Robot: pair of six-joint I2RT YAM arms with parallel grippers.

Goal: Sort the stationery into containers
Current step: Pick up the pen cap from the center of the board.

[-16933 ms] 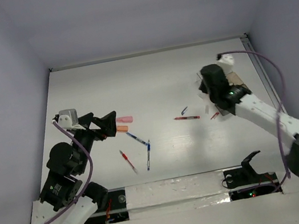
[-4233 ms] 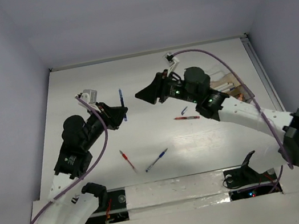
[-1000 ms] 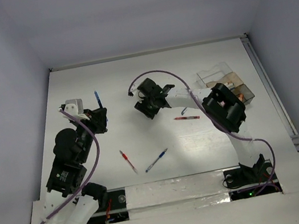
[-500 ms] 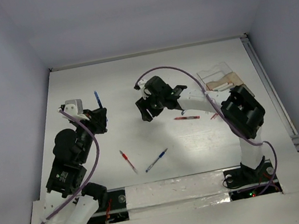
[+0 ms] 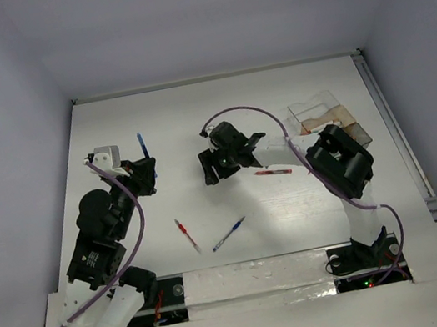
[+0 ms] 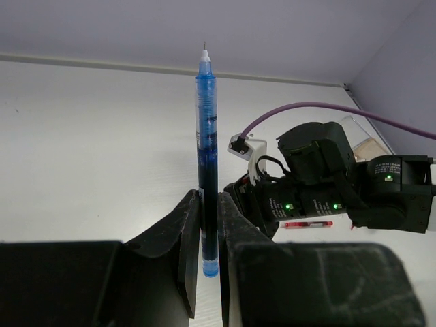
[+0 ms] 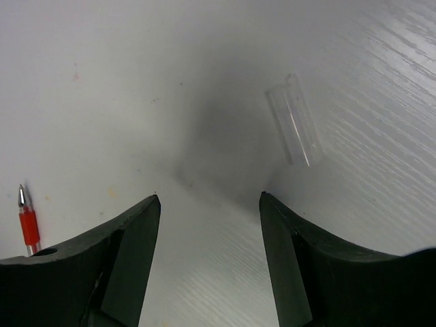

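Pale lavender walls [image 5: 201, 14] are enclosing a white desk [image 5: 184, 114], which is reflecting soft, even light.

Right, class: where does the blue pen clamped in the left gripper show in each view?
Top external: blue pen upper left, poking from the left gripper.
Left wrist: blue pen dead centre, standing upright.
Right wrist: not in it.
Shared landmark: red pen beside the right arm, top and left wrist.
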